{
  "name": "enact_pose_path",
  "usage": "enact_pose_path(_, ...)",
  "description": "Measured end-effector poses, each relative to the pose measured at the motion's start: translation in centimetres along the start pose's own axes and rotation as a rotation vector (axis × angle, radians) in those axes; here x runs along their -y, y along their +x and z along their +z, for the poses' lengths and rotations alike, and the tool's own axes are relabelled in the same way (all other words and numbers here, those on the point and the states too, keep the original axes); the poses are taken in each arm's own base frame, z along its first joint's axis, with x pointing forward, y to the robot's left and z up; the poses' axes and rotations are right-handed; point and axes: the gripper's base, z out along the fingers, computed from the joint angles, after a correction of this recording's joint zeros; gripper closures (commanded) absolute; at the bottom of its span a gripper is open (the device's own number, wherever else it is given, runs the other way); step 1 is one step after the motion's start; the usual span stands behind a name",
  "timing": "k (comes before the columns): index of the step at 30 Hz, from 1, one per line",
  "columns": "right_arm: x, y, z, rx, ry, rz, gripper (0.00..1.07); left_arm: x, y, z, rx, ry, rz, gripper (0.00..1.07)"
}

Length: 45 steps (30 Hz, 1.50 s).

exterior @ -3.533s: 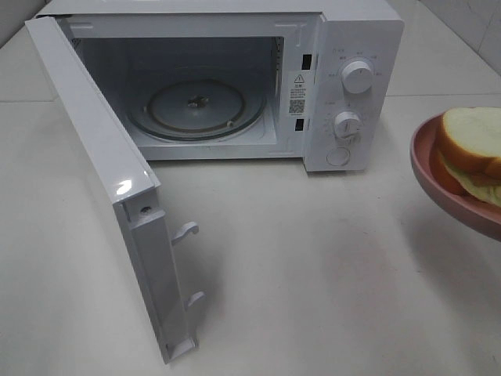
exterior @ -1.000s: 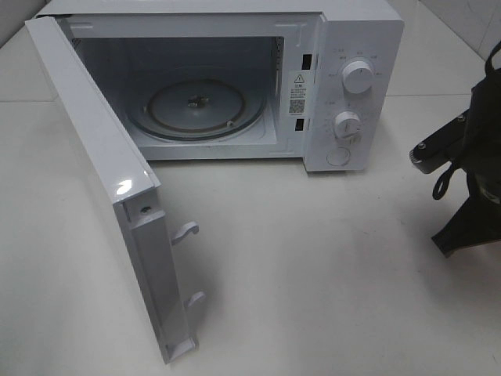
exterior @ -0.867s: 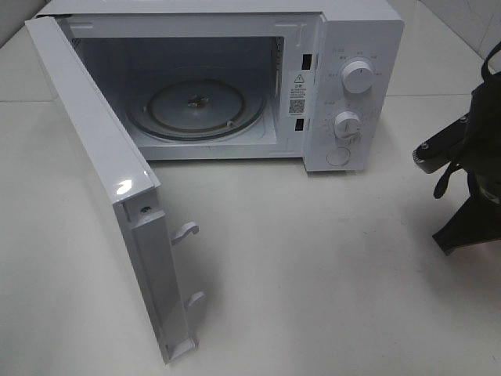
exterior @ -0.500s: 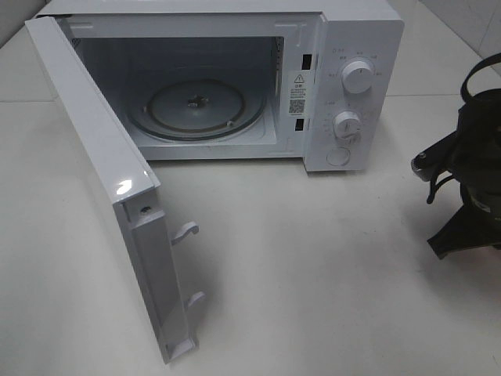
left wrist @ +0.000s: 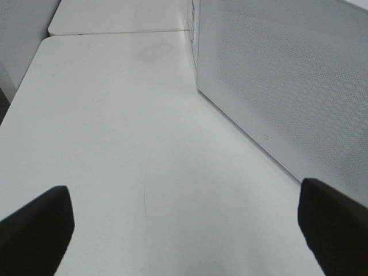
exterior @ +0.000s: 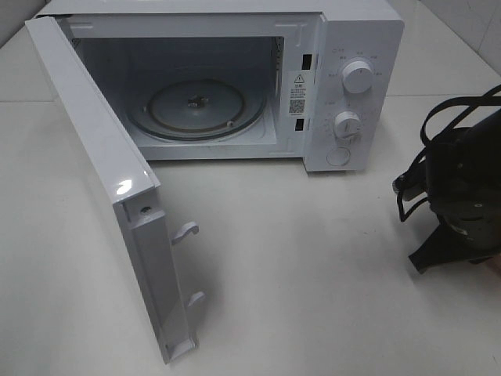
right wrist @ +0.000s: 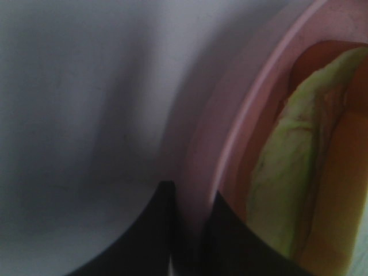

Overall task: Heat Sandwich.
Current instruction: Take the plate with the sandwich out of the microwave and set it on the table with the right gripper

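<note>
Microwave [exterior: 235, 86] on the white counter [exterior: 313, 274] with its door [exterior: 109, 180] swung fully open toward the left, exposing the bare glass turntable [exterior: 196, 110], presumably so the food can go straight in. Right gripper [right wrist: 190, 230], at the counter's right edge beside the control panel, has its fingers pinched on the rim of the pink plate [right wrist: 241, 115], which carries the sandwich [right wrist: 293, 178] (visible only in the right wrist view), so the food is handled by its dish. Left gripper [left wrist: 184, 230] waits with fingers spread wide and empty, low over the counter beside the microwave's perforated door, clear of the opening.
</note>
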Motion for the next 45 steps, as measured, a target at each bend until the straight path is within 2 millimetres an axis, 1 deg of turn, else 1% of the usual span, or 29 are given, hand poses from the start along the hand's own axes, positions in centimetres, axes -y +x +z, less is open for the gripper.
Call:
enact_pose_path(4, -0.3, 0.0, 0.4, -0.001, 0.004, -0.006, 1.05, 0.0, 0.0, 0.0, 0.0, 0.0, 0.0, 0.03)
enact_pose_path(11, -0.7, -0.2, 0.6, 0.014, -0.023, -0.014, 1.03, 0.0, 0.0, 0.0, 0.0, 0.0, 0.0, 0.03)
enact_pose_path(19, -0.8, -0.2, 0.6, 0.022, -0.037, -0.014, 1.0, 0.0, 0.0, 0.0, 0.0, 0.0, 0.0, 0.03)
enact_pose_path(23, -0.9, -0.2, 0.6, 0.019, -0.038, -0.012, 0.96, 0.0, 0.0, 0.0, 0.0, 0.0, 0.0, 0.03)
enact_pose_path(24, -0.9, -0.2, 0.6, 0.018, -0.039, -0.01, 0.93, 0.0, 0.0, 0.0, 0.0, 0.0, 0.0, 0.03)
enact_pose_path(26, -0.9, -0.2, 0.6, 0.015, -0.04, -0.008, 0.91, 0.0, 0.0, 0.0, 0.0, 0.0, 0.0, 0.03)
enact_pose_path(28, -0.9, -0.1, 0.6, 0.009, -0.041, -0.001, 0.87, 0.0, 0.0, 0.0, 0.0, 0.0, 0.0, 0.03)
enact_pose_path(29, -0.9, -0.1, 0.6, 0.005, -0.043, 0.005, 0.81, 0.0, 0.0, 0.0, 0.0, 0.0, 0.0, 0.03)
enact_pose_path(30, -0.9, -0.1, 0.6, 0.005, -0.043, 0.005, 0.81, 0.0, 0.0, 0.0, 0.0, 0.0, 0.0, 0.03)
enact_pose_path(31, -0.8, -0.1, 0.5, 0.004, -0.042, 0.006, 0.78, 0.0, 0.0, 0.0, 0.0, 0.0, 0.0, 0.03)
enact_pose_path(32, -0.8, -0.1, 0.5, 0.006, -0.044, 0.011, 0.74, 0.0, 0.0, 0.0, 0.0, 0.0, 0.0, 0.03)
enact_pose_path(33, -0.6, -0.1, 0.2, 0.005, -0.052, 0.028, 0.68, 0.0, 0.0, 0.0, 0.0, 0.0, 0.0, 0.03)
enact_pose_path(34, -0.5, -0.1, 0.0, 0.007, -0.056, 0.033, 0.64, 0.0, 0.0, 0.0, 0.0, 0.0, 0.0, 0.03)
enact_pose_path(35, -0.5, -0.1, 0.0, 0.007, -0.056, 0.033, 0.64, 0.0, 0.0, 0.0, 0.0, 0.0, 0.0, 0.03)
enact_pose_path(38, 0.0, 0.0, -0.9, 0.013, -0.082, 0.031, 0.56, 0.0, 0.0, 0.0, 0.0, 0.0, 0.0, 0.03)
enact_pose_path(39, 0.0, 0.0, -0.9, 0.013, -0.082, 0.031, 0.56, 0.0, 0.0, 0.0, 0.0, 0.0, 0.0, 0.03)
enact_pose_path(41, 0.3, 0.0, -1.5, 0.017, -0.101, 0.018, 0.55, 0.0, 0.0, 0.0, 0.0, 0.0, 0.0, 0.03)
enact_pose_path(43, 1.1, 0.2, -2.8, 0.033, -0.138, 0.007, 0.55, 0.0, 0.0, 0.0, 0.0, 0.0, 0.0, 0.03)
enact_pose_path(44, 1.1, 0.2, -2.8, 0.033, -0.138, 0.007, 0.55, 0.0, 0.0, 0.0, 0.0, 0.0, 0.0, 0.03)
enact_pose_path(45, 1.6, 0.3, -3.7, 0.041, -0.171, 0.007, 0.54, 0.0, 0.0, 0.0, 0.0, 0.0, 0.0, 0.03)
